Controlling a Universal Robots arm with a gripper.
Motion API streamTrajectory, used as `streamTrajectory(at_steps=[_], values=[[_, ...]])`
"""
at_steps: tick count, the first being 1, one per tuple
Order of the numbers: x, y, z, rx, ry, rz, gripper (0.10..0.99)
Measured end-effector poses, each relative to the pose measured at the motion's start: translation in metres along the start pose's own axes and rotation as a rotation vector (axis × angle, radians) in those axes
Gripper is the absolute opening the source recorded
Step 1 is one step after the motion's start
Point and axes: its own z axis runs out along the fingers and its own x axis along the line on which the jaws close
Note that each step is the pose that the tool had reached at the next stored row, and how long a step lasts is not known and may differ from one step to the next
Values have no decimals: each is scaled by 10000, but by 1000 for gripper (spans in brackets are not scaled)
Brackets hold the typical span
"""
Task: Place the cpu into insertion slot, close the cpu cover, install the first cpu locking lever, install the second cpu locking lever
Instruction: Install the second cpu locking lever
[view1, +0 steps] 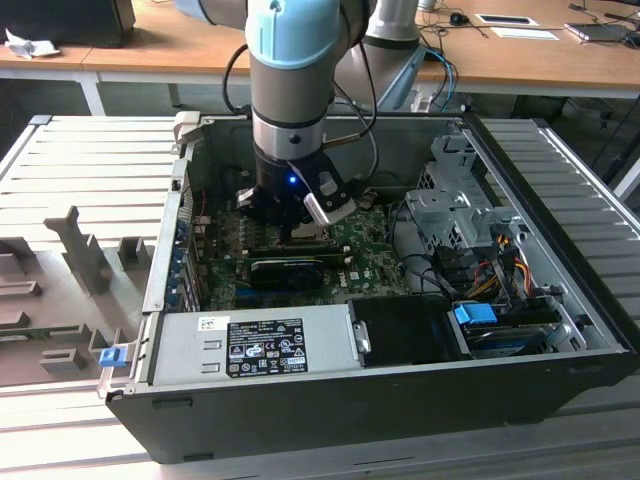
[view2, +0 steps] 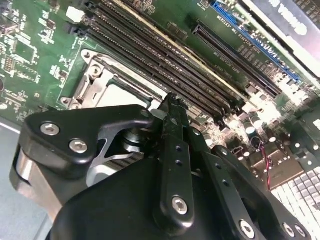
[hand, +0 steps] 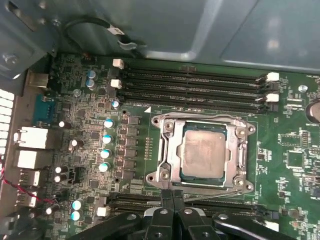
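Here the jaws (hand: 172, 197) are seen pressed together, their black fingertips (hand: 166, 200) meeting with nothing pinched between them, at the edge of the insertion slot (hand: 205, 152) in the first wrist view. A thin silver locking lever (hand: 212, 194) is seen running along that edge of the slot, just beside the fingertips; whether it is touched cannot be told. The cpu (hand: 202, 151) is seated flat in the slot, its pale metal top showing through the square window of the cpu cover (hand: 167, 150), which lies closed over it. In the second wrist view the joined jaws (view2: 172, 102) are seen directly over the socket's silver frame (view2: 100, 80), beside the long black memory slots (view2: 165, 65). Around the socket the green motherboard (hand: 100, 100) is spread, with a row of pale blue capacitors (hand: 107, 137) near it. In the exterior view the arm (view1: 290, 90) is lowered into the open computer case (view1: 560, 240), where a grey power supply box (view1: 250, 345) and a black expansion card (view1: 290, 268) are seen nearby.
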Motion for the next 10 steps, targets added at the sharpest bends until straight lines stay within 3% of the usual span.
streamTrajectory(at_steps=[3, 5, 8, 9, 10], values=[[43, -12, 33, -230, -31, -30, 106], [60, -29, 41, -298, -55, -35, 106], [80, -117, 37, -1002, -146, -39, 106], [85, -155, 33, -1186, -165, -40, 106], [89, -189, 30, -1260, -174, -39, 106]])
